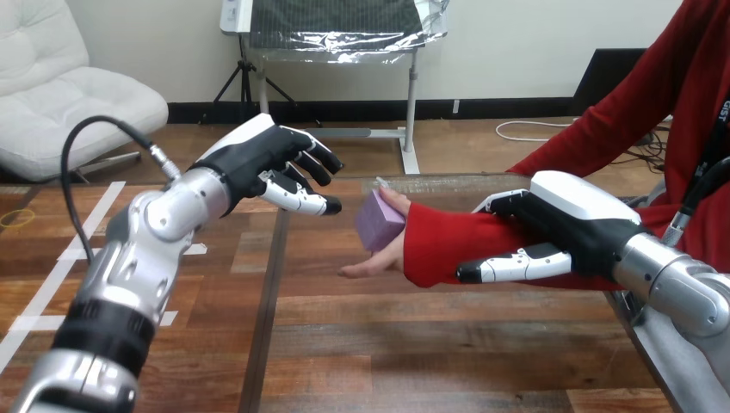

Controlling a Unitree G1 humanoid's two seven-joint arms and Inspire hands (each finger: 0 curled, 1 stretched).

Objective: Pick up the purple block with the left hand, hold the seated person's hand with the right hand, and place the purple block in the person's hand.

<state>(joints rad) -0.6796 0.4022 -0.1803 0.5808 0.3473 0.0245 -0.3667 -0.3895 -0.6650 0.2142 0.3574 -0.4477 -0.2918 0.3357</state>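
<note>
Held in the person's hand: the purple block (379, 221), tipped on one edge, its near face turned toward the camera. It is gripped between the person's thumb and fingers, and the thumb touches its upper far corner.
Person's hand (377, 262): directly under and behind the purple block, palm turned sideways, thumb uppermost, fingers stretched out past the block's lower left side, held above the wooden table (344, 344).
Red sleeve (439, 241): starts just right of the purple block and runs away from it toward the view's right edge, covering the person's forearm.
Left hand (258, 163): left of the purple block and slightly higher, clearly apart from it. Its fingers are loosely bent and spread, their tips pointing toward the block, the thumb beneath them. It has hold of nothing.
Right hand (568, 228): well to the right of the purple block, set on the red sleeve. The thumb lies along the sleeve's near side and the fingers reach over its top to the far side, so the forearm is clasped between them.
Wooden table: below the purple block, which does not touch it.
</note>
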